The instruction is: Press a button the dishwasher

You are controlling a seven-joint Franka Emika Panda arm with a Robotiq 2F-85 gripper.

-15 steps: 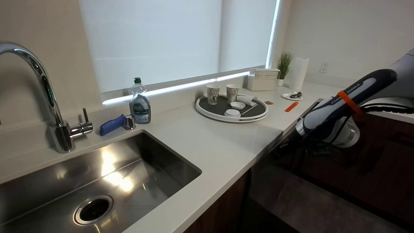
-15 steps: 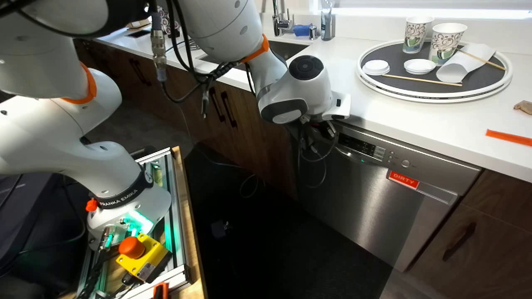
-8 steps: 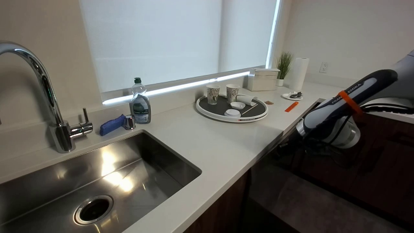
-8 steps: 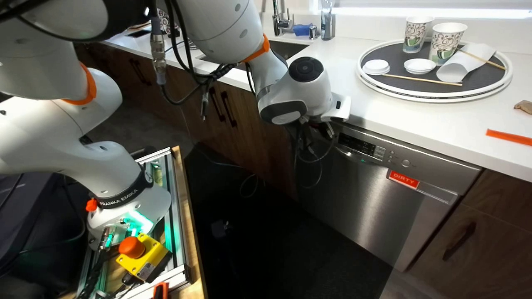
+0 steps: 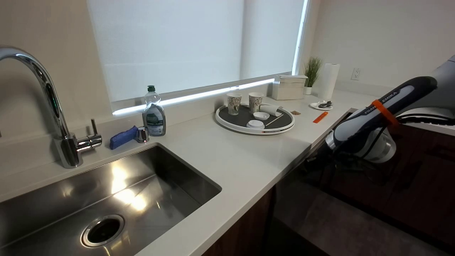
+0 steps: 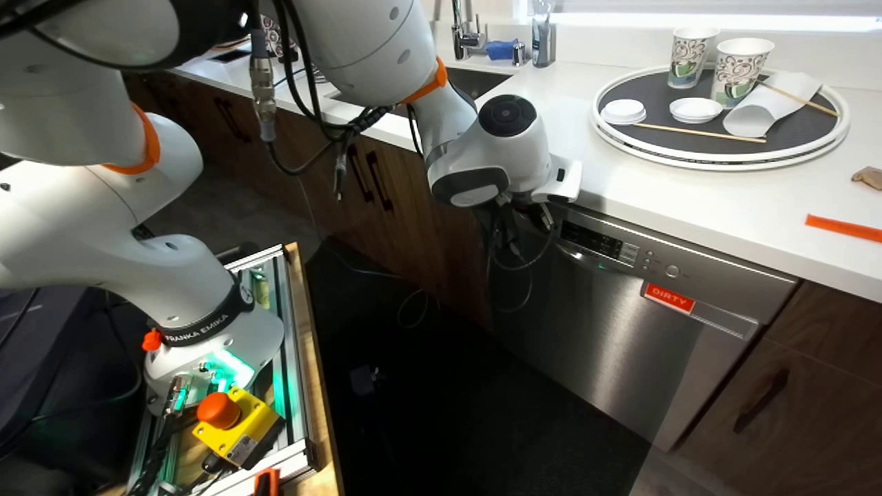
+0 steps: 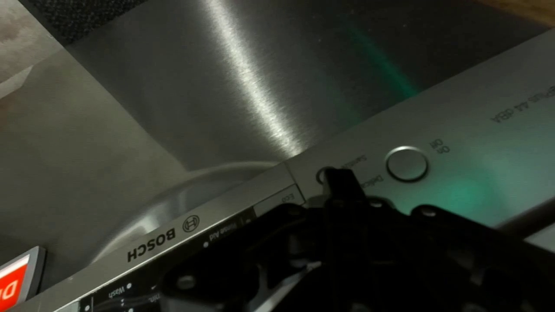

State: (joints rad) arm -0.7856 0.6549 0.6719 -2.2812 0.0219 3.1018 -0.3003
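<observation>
The dishwasher has a brushed steel front and a control strip under the counter edge. In the wrist view, which looks upside down, its strip shows the BOSCH name. A large round On/Off button shows there, with a small round button partly hidden behind my fingertips. My gripper is black and shut, its tips together and nothing seen between them. The tips overlap the small button in the picture; I cannot tell whether they touch the panel. In an exterior view the gripper is dark against the dishwasher side.
The white counter overhangs just above the gripper. A round tray with cups and lids stands on it. A red DIRTY sign is on the dishwasher front. The sink and faucet lie further along. Loose cables hang under the wrist.
The wrist has sunk very slightly since one second ago, and its hanging cables have swung a little. Over the last half second the arm is nearly still.
</observation>
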